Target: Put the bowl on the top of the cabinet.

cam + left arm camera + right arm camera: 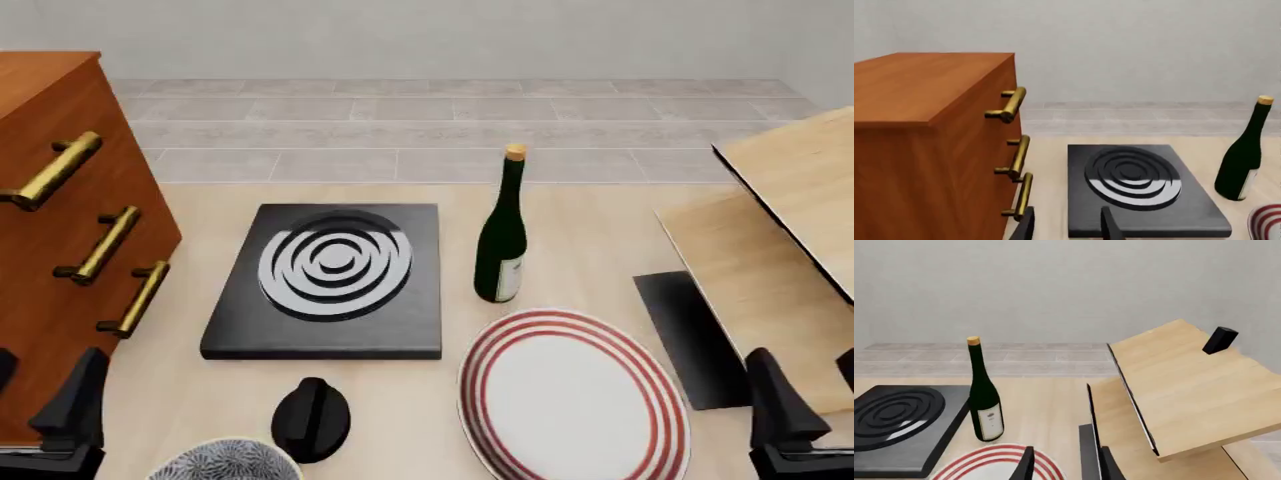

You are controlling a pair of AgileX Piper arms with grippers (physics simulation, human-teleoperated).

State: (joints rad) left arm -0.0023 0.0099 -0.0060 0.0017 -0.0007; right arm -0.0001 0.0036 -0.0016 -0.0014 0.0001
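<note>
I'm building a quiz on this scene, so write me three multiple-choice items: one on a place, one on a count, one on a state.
1. Where does the bowl sit in the front view?
A. on the cabinet
B. on the table at the near edge, left of the plate
C. on the hob

2. How many brass handles show on the cabinet?
A. one
B. two
C. three

3. How does the bottle stand?
A. upright
B. lying on its side
C. tipped against the cabinet

Answers:
1. B: the bowl shows at the bottom edge, left of the plate and beside a black knob.
2. C: three bar handles line the cabinet's front.
3. A: the bottle stands on its base between the hob and the plate, cork up.
</note>
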